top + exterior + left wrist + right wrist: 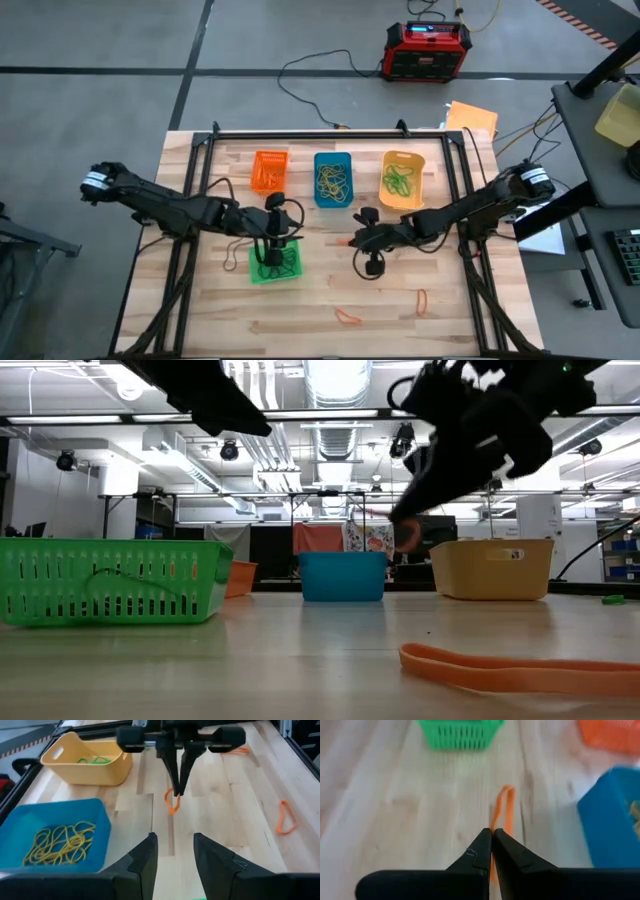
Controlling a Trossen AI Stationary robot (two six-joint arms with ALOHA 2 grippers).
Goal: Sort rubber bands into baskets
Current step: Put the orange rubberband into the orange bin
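Note:
Four baskets stand on the wooden table: orange (269,171), blue (332,179) with yellow rubber bands, yellow (402,180) with green ones, and green (274,264) nearer the front. My right gripper (492,839) is shut on an orange rubber band (503,809) over the table's middle, in front of the blue basket. My left gripper (174,861) hovers above the green basket, open, with nothing between its fingers. My right gripper pinches one end of the orange rubber band (174,796) between its two fingertips. The fingers slant down from the table's right side. The loop hangs slack below the fingertips (181,785); its lower end (172,811) looks clear of the wood.
Loose orange bands lie on the table's near part (347,315) (422,298), one close to the low camera (520,670). A black frame rail (330,133) runs behind the baskets. A red-and-black box (428,50) sits on the floor beyond.

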